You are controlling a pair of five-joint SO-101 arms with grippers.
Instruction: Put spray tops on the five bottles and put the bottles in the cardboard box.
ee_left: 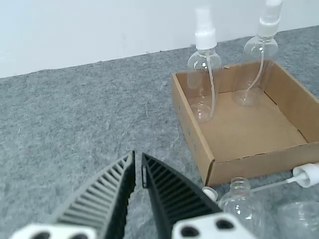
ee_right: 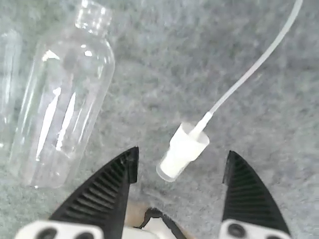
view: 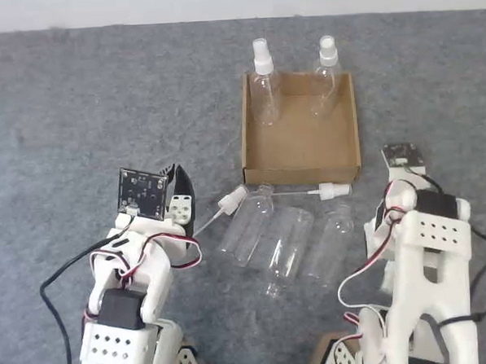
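Right fingers: part open, one on each side of a spray top, touching nothing.
Right gripper: low over the grey mat, well in front of the cardboard box, on the right-arm side of the open bottles.
Spray top: lies on the mat well away from the box, on the right-arm side of the open bottles. Its dip tube runs away from the gripper.
Step in hand (judgement): grasping this spray top to fit it to a bottle.
Grasp method (judgement): close on the white cap body, never on the dip tube. Centre the cap between the fingers first. The tube looks thin and flexible, so keep it free and straight for threading into a neck.
Nearest bottle: lies beside the spray top, neck open.
Left fingers: pressed almost together, holding nothing.
Left gripper: above the mat, in front of the box on its left-arm side.
Open bottles: three lie side by side in front of the box.
Second spray top: near the box's front left-arm corner.
Capped bottles: two stand inside the box at its rear wall.
Progress (judgement): two of five are done.
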